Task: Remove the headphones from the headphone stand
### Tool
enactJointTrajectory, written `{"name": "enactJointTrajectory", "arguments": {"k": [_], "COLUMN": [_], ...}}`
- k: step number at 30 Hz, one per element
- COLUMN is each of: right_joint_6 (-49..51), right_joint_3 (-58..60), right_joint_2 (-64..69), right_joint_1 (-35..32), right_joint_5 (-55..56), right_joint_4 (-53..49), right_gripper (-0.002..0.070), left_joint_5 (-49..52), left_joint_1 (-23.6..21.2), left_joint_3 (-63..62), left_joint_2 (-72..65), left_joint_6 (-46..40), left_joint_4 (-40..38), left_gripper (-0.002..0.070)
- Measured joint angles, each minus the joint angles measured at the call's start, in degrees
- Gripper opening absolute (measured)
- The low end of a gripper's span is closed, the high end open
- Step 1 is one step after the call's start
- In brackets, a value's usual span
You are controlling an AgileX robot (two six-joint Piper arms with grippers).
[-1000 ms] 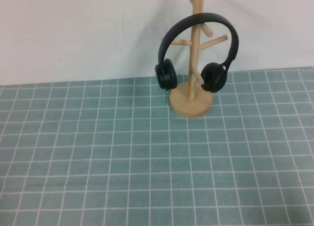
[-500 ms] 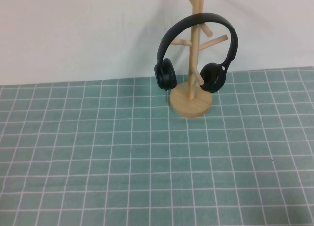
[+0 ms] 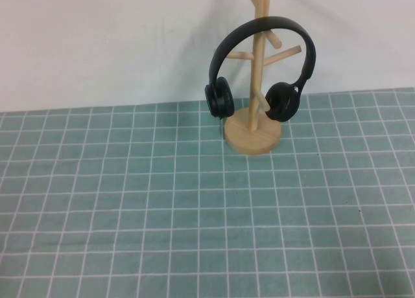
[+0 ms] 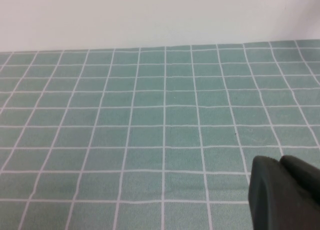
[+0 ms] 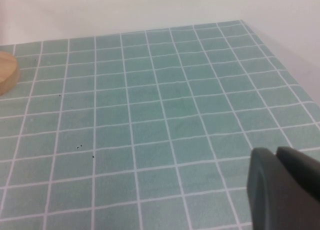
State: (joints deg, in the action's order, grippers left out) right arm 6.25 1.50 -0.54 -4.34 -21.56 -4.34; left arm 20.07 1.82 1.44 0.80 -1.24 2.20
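While headphones (image 3: 261, 65) hung on headphone stand (image 3: 253, 137), both arms sat clear.
Left pincer (image 4: 285, 194) and right pincer (image 5: 282, 190) hovered over bench (image 3: 162, 220); both shut on nothing.

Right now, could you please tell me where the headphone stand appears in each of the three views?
High view: the headphone stand stands at the far middle of the green grid mat, holding the headphones; neither tool shows.
Left wrist view: not in it; only mat and a corner of the left tool.
Right wrist view: only its round base edge, far from the right tool.
Shared landmark: the mat's white grid.
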Motion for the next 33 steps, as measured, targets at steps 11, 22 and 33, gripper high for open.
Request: {"name": "enactJointTrajectory", "arguments": {"k": [11, 22, 33], "right_joint_6": [4.0, 4.5, -6.3], "right_joint_3": [0.2, 0.2, -25.9], "right_joint_2": [0.0, -0.1, 17.5], "right_joint_1": [0.0, 0.0, 1.1], "right_joint_5": [8.3, 13.1, -17.5], "right_joint_4": [21.8, 42.0, 34.4], "right_gripper": [-0.0009, -0.0009, -0.0009], "left_joint_5": [0.0, 0.0, 0.0], "left_joint_1": [0.0, 0.0, 0.0], "left_joint_3": [0.0, 0.0, 0.0], "left_joint_2": [0.0, 0.0, 0.0], "left_joint_6": [0.0, 0.0, 0.0], "left_joint_4": [0.0, 0.0, 0.0], "left_gripper": [-0.0004, -0.0004, -0.0004]}}
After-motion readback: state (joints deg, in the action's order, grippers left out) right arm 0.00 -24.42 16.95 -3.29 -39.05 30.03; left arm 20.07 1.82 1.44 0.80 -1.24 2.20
